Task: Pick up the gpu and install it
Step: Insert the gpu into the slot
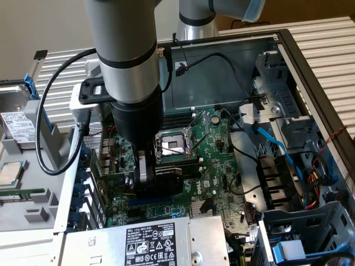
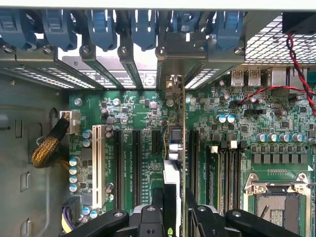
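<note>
The gpu [image 2: 174, 163] stands on edge over the green motherboard in the lower middle of the wrist frame, its thin board and pale cooler edge running up to a silver end bracket [image 2: 183, 54] at the case's rear slots, upper centre.

Even bright daylight, soft shadows inside case; wrist view's near foreground blurred.

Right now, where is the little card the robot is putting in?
The card is held edge-on in the claw, standing upright over the green board's black slots, its metal end at the case's back wall.
</note>
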